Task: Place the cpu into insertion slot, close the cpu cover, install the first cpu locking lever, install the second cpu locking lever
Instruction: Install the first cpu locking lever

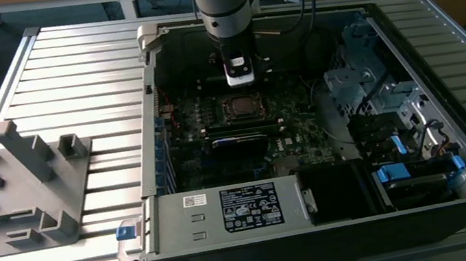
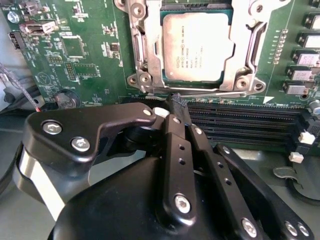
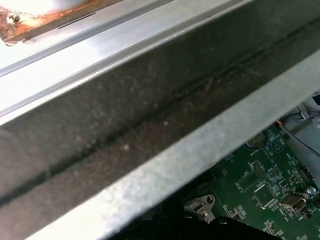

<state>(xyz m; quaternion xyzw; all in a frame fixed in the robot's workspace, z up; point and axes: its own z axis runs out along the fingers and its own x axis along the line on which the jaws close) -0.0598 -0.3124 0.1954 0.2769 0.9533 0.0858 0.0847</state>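
The cpu (image 2: pixel 197 47), a silver-grey square chip, lies flat in the insertion slot (image 1: pixel 242 106) on the green motherboard (image 2: pixel 85 55). The cpu cover (image 2: pixel 146 45), a silver frame, lies down around the chip. A thin wire locking lever (image 2: pixel 225 93) runs along the socket edge nearest my gripper. A dark bent lever (image 2: pixel 258 37) lies along another side. My gripper (image 2: pixel 178 101) is shut, its black tips touching the end of the thin lever; I cannot tell whether they pinch it. In the exterior view the gripper (image 1: pixel 241 77) hangs inside the computer case just behind the socket.
Long black card slots (image 2: pixel 240 120) lie beside the socket under the fingers. The case's metal rim (image 3: pixel 150 125) passes close by the wrist. A drive cage (image 1: pixel 364 83) and a power supply (image 1: pixel 226 211) stand inside the case. A grey fixture (image 1: pixel 19 183) sits on the slatted table.
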